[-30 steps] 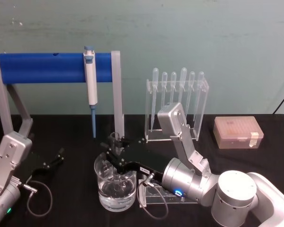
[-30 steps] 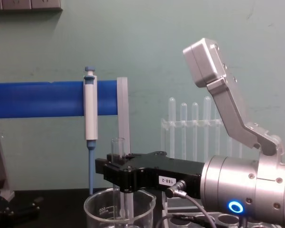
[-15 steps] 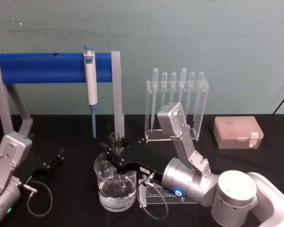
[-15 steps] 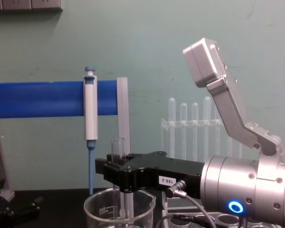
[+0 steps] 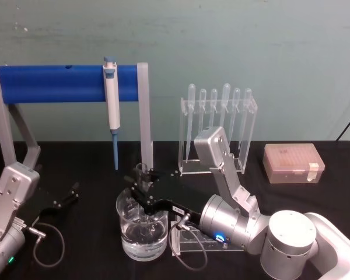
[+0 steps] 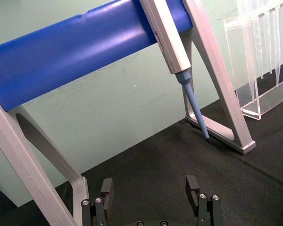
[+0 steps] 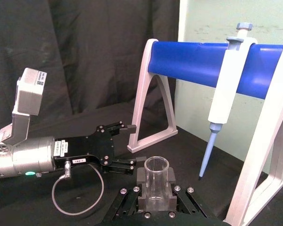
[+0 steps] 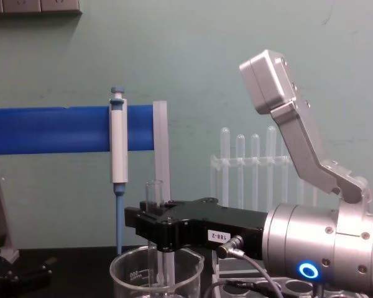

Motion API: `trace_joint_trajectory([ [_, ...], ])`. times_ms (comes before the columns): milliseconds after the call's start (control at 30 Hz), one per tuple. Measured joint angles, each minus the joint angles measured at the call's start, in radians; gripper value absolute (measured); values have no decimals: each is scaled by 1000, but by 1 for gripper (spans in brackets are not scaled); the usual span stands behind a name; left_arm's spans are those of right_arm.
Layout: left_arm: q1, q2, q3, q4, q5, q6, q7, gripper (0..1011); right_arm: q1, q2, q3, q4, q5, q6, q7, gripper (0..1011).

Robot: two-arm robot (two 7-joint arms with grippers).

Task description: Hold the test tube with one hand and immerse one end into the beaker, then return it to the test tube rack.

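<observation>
The clear test tube (image 8: 154, 189) stands upright with my right gripper (image 8: 150, 225) shut on its middle. Its open rim (image 5: 141, 170) rises above the black fingers. Its lower part reaches down inside the wide glass beaker (image 5: 128, 224), which holds water. In the right wrist view the test tube (image 7: 156, 172) sits clamped between the two pads. My left gripper (image 5: 67, 196) rests open on the black table at the left, apart from the beaker; it is also seen as the left gripper (image 6: 150, 188) with nothing between its fingers.
A blue bar on grey legs (image 5: 52, 83) spans the back left and carries a blue-and-white pipettor (image 5: 111, 108). A clear rack of pipettes (image 5: 217, 125) stands behind the right arm. A pink tip box (image 5: 293, 163) sits at the right.
</observation>
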Motion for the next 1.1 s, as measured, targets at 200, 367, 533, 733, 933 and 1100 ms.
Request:
trace_joint_trajectory([
  [200, 0, 0, 0, 0, 0, 0, 0, 1000, 0, 0, 0, 0, 0, 0, 0, 226],
  [367, 0, 0, 0, 0, 0, 0, 0, 1000, 0, 0, 0, 0, 0, 0, 0, 226],
  [533, 0, 0, 0, 0, 0, 0, 0, 1000, 0, 0, 0, 0, 0, 0, 0, 226],
  [733, 0, 0, 0, 0, 0, 0, 0, 1000, 0, 0, 0, 0, 0, 0, 0, 226],
  [933, 0, 0, 0, 0, 0, 0, 0, 1000, 0, 0, 0, 0, 0, 0, 0, 226],
  [1100, 0, 0, 0, 0, 0, 0, 0, 1000, 0, 0, 0, 0, 0, 0, 0, 226],
])
